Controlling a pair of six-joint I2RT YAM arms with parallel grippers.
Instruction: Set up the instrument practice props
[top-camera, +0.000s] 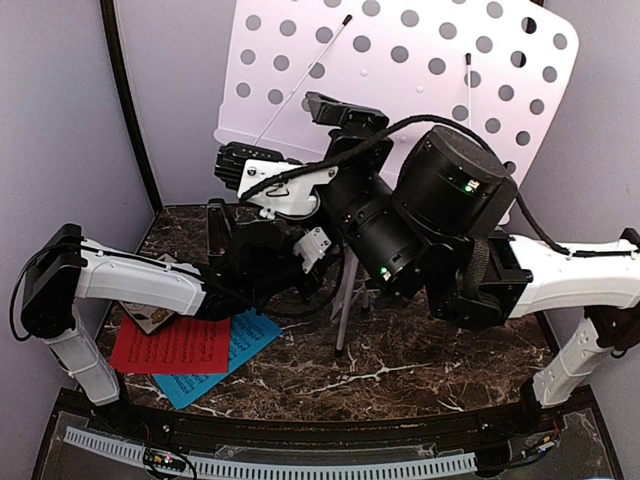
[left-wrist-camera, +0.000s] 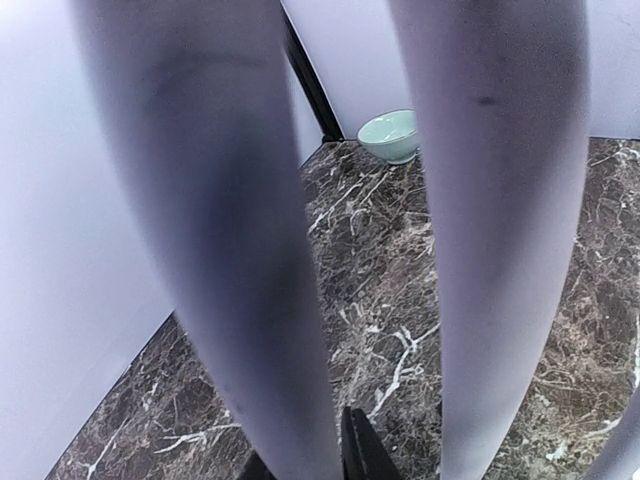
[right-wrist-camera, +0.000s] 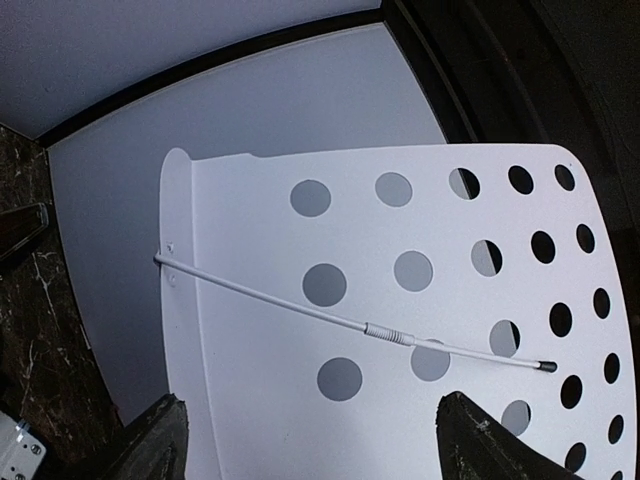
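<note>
Left wrist view: a bowl (left-wrist-camera: 390, 135) stands on the table (left-wrist-camera: 380, 300) at the far edge, just beside the black corner post. Of its inside, only the upper wall shows, so its contents cannot be told. Two pale, blurred bars run from top to bottom close to the lens. The fingers are not clearly shown in this view. Right wrist view: the right gripper (right-wrist-camera: 310, 400) has its jaws spread wide, with one dark fingertip at each lower corner. They hold nothing. The perforated panel of the stand (right-wrist-camera: 400, 300) fills the view beyond them, with a thin wire arm lying across it. Whether either finger touches the panel cannot be told. Top external view: the stand is at the back centre of the table, with its panel tilted and its legs (top-camera: 345, 300) planted behind the crossed arms. The left gripper (top-camera: 300, 265) sits low, just beside the legs and under the right arm. Its jaws are nearly closed. The red sheet (top-camera: 170, 347) lies at the near left and overlaps the blue sheet (top-camera: 240, 345). A tile (top-camera: 150, 318) shows partly at the red sheet's far edge, under the left arm.
</note>
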